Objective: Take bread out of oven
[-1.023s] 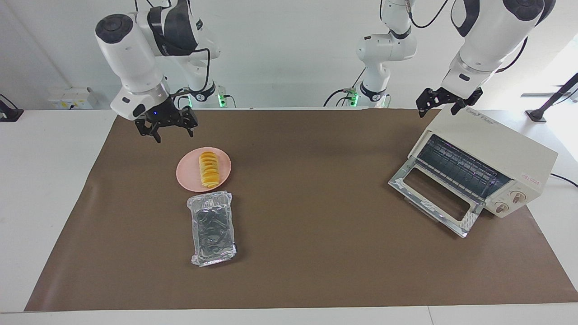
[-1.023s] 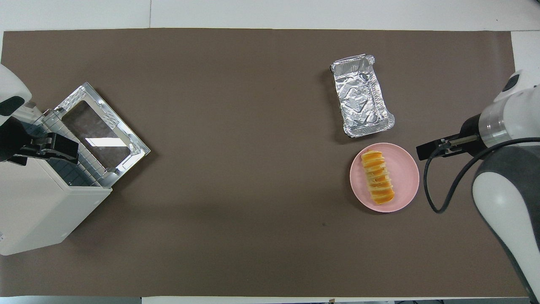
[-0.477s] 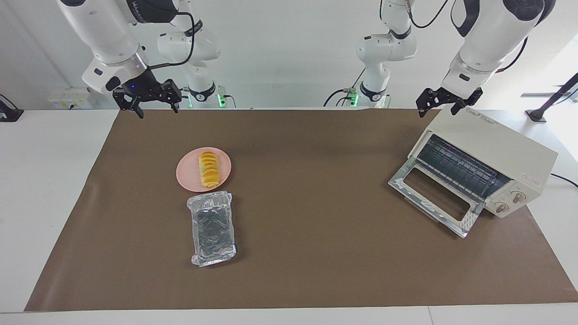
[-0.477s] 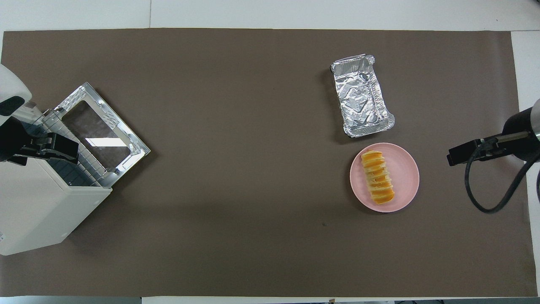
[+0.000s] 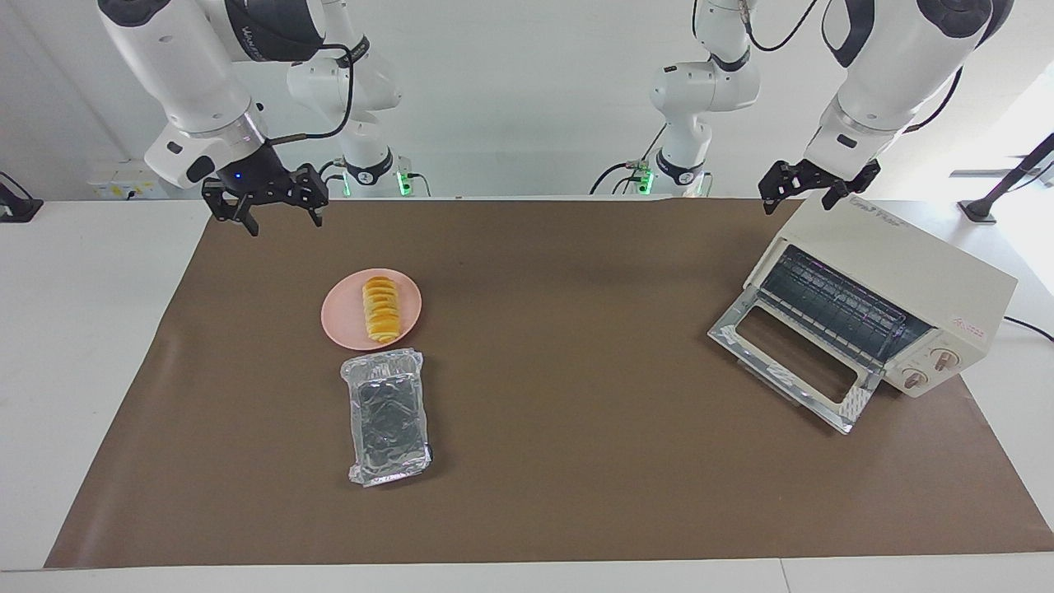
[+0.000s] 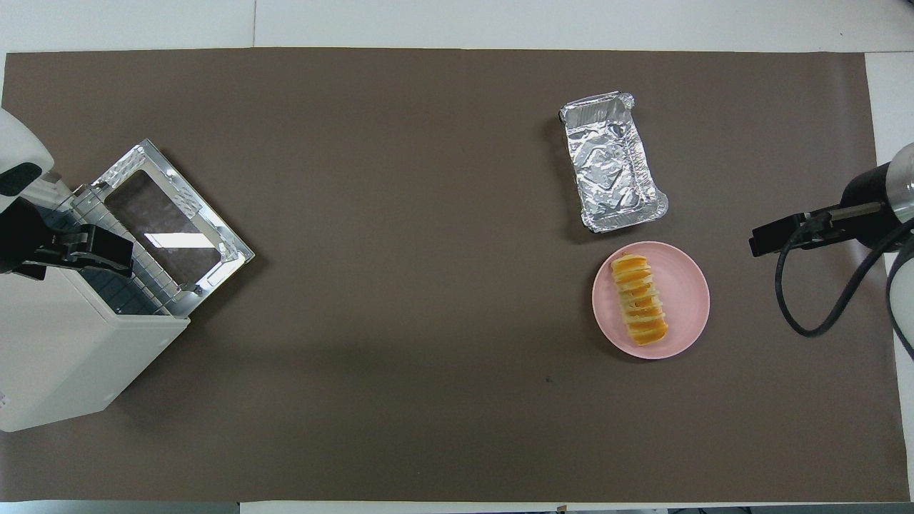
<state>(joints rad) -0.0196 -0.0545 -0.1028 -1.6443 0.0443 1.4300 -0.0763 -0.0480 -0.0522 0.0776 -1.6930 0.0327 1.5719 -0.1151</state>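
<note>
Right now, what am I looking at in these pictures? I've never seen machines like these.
These are two robot arms at one table, each ending in a two-finger gripper. One picture faces the robots from across the table; the other looks steeply down from above their own end, so the sides appear swapped.

On the brown mat stands a cream toaster oven with its glass door dropped open, at the left arm's end. Toward the right arm's end lies a pink plate with a golden bread on it, out of the oven. Beside the plate, farther from the robots, lies an empty foil tray.

Nothing is held. The left gripper hangs open over the oven's top. The right gripper hangs open over the mat's end beyond the plate.
</note>
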